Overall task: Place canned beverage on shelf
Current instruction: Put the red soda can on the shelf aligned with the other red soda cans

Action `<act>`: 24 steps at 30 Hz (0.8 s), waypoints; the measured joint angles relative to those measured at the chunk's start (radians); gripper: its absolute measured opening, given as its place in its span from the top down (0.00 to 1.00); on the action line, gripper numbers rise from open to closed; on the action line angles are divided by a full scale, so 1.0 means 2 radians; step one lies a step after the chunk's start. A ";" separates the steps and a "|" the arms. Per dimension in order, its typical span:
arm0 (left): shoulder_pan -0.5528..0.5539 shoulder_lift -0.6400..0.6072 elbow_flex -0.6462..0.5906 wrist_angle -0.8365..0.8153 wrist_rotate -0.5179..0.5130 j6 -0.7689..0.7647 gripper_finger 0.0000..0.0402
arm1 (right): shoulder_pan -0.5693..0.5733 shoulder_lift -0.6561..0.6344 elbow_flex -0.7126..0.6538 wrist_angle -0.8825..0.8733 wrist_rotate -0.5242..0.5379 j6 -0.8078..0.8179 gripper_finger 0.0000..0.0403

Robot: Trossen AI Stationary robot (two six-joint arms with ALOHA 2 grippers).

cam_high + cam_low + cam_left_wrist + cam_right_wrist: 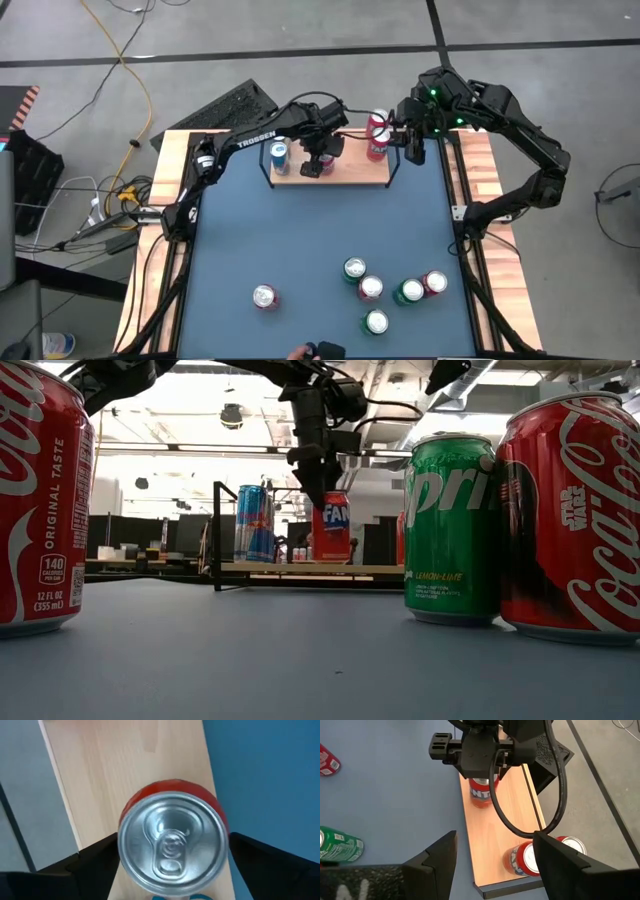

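Left jaws [318,163] released around the orange can [172,837], upright on the shelf [350,173].
Lift straight up, keeping both fingers clear of its rim; right jaws [408,133] open, empty.

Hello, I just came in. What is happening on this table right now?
The left end effector hangs right over an orange Fanta can standing upright on the small light-wood shelf with black wire ends, its fingers spread on either side of the can without gripping it. A blue can and a red-and-white can also stand on the shelf. The right end effector waits, open, beside the shelf's right end. Six more cans remain on the blue table.
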 joint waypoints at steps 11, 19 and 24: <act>-0.001 -0.001 0.006 0.006 -0.004 0.001 0.10 | 0.000 0.000 0.000 0.000 0.000 0.000 0.39; 0.000 -0.002 0.033 0.006 -0.015 0.007 0.10 | 0.000 0.000 0.000 0.001 0.000 0.000 0.39; 0.000 -0.003 0.060 0.005 -0.015 -0.002 0.10 | 0.000 0.000 0.000 0.007 0.000 0.000 0.39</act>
